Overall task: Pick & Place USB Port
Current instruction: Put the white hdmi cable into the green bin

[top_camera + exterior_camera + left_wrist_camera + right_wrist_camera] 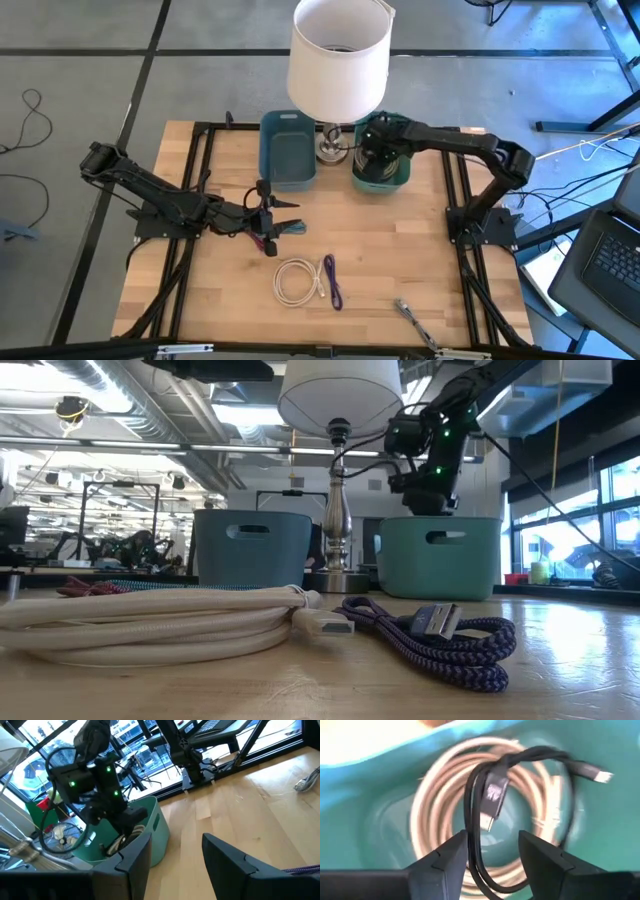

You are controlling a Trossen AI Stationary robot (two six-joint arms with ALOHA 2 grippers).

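My right gripper point(378, 152) hangs open inside the teal-green bin point(398, 178), at the table's far side, right of the lamp. In the right wrist view its fingers point(492, 862) stand apart above a black USB cable point(492, 795). That cable lies on a coiled beige cable point(432, 802) on the bin's floor, and one loop of it runs close past a finger. My left gripper point(272, 222) waits open, raised over the table's middle left, beside a red and teal cable point(280, 236).
A blue bin point(288, 148) stands left of the lamp point(338, 60). A white coiled cable point(294, 281) and a purple braided cable point(332, 282) lie near the table's near middle. A metal-tipped cable point(410, 315) lies toward the near right. Bare wood lies between them.
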